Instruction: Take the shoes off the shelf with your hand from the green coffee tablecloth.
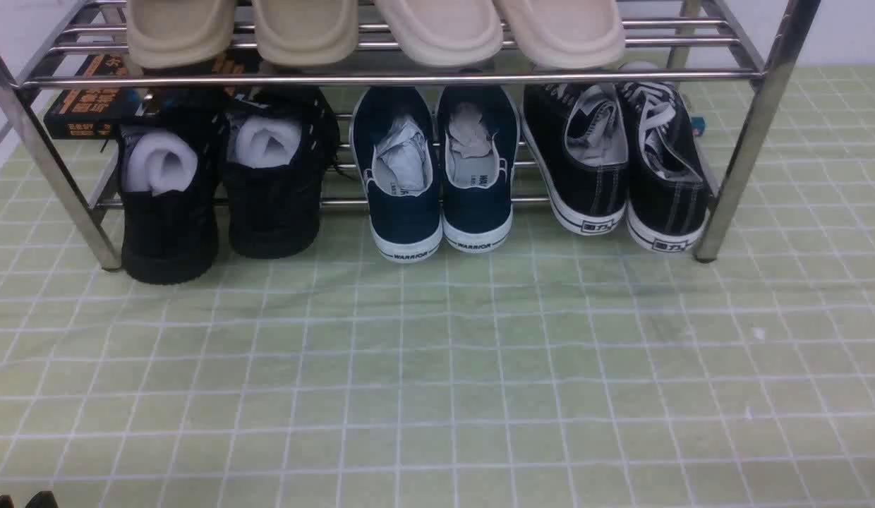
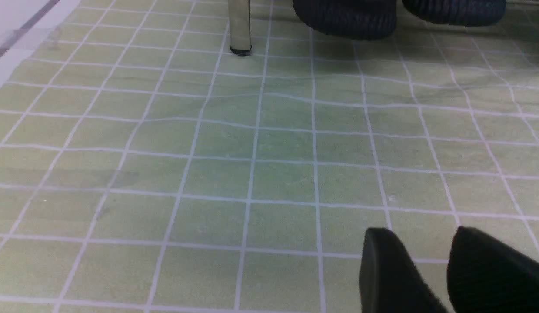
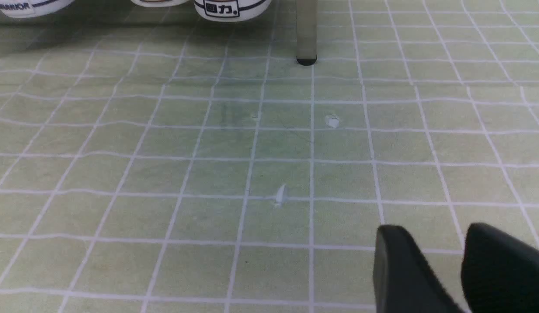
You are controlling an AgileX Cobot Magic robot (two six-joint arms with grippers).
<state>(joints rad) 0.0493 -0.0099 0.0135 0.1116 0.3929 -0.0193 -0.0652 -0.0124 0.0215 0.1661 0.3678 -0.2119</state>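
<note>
a two-tier shelf [image 1: 742, 162] of shiny chrome tubes stood toward the far side of the counter. its angled legs rested on a pale green tablecloth [image 1: 437, 381] crossed by thin white grid lines and slightly wrinkled. the pair of black canvas low-top sneakers [image 1: 607, 183], with white laces and white rubber soles, sat at the right end of the lower tier, just beside the right front leg. their heels pointed toward the counter's near edge and hung past the front rail; whether they touched the cloth could not be told. to their left, in the middle of that tier, were navy slip-on shoes [image 1: 406, 212] marked warrior and stuffed with crumpled paper. at the left end was a pair of all-black shoes [image 1: 169, 226] filled with white paper. behind those lay a black box [image 1: 77, 113] with orange lettering. the upper tier carried tan slippers [image 1: 180, 32] toward its left and paler cream slippers [image 1: 437, 32] toward its right.

the left end effector [image 2: 419, 243], with black fingers, was low over bare cloth at the counter's near left corner, well apart from the shelf. its fingers were spread, with a strip of cloth showing between them and nothing held. the right end effector [image 3: 430, 239] was over bare cloth well short of the right front leg and the sneaker heels, its fingers parted and empty. a few small white specks [image 3: 332, 121] dotted the cloth ahead of it.
</note>
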